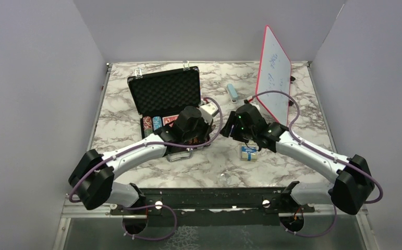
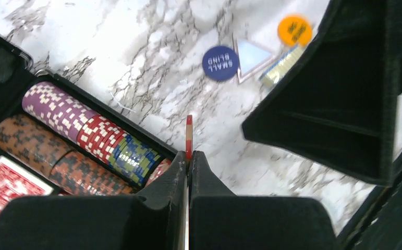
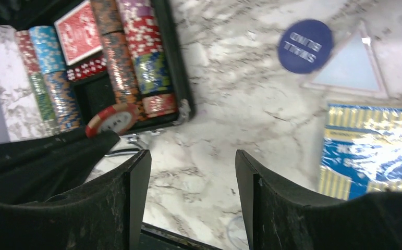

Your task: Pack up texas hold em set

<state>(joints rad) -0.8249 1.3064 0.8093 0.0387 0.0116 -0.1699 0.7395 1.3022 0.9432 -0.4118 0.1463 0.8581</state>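
Upright whiteboard (image 1: 274,78); pale blue block (image 1: 232,92), seemingly apart.

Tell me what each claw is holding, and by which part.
The left claw pinches a red-and-white poker chip by one edge, across its flat faces. The right claw is open, holding nothing.

The briefcase (image 1: 165,94) stood open at the back left of the table (image 1: 214,169), with chips (image 2: 68,135) and a card deck (image 3: 77,31) in its tray. Right of it lay the block (image 1: 232,92), then the whiteboard (image 1: 273,78), upright. Nearer, a striped pack with a blue label lay beside a button (image 3: 305,46) and, seemingly, a triangular marker (image 3: 351,67).
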